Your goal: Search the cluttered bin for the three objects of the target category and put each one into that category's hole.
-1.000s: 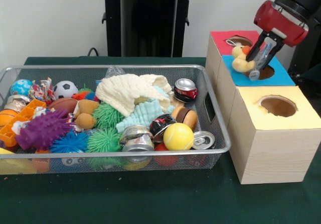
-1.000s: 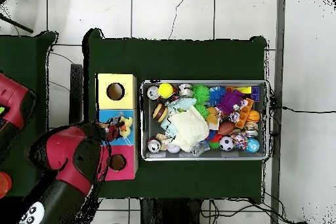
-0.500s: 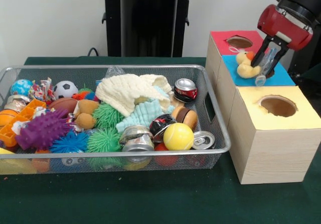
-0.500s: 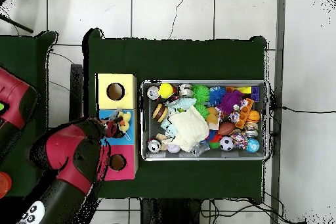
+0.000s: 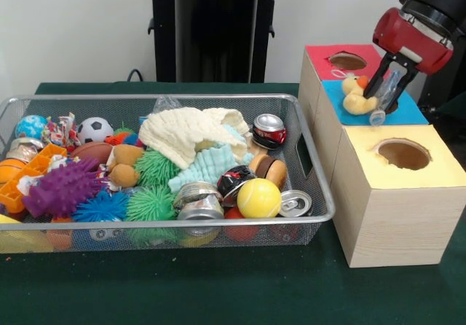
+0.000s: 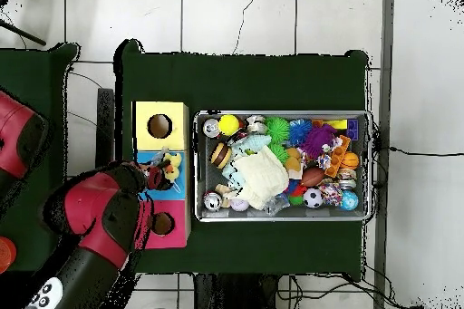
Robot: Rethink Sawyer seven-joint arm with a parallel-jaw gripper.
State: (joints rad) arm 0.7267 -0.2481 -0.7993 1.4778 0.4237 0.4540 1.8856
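Since second ago: claw (image 5: 381, 100) shifts right with clear plastic bottle, now over blue box (image 5: 408, 111), beside hole. Claw closed on bottle. Advice: centre bottle over hole, lower slightly, then release.

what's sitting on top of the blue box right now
A yellow plush duck lies on the blue box, beside its hole. The end effector covers most of the hole, so its inside cannot be seen.

Green table (image 5: 218, 288), wire bin (image 5: 313, 186) beside three-holed wooden box (image 5: 393, 223)
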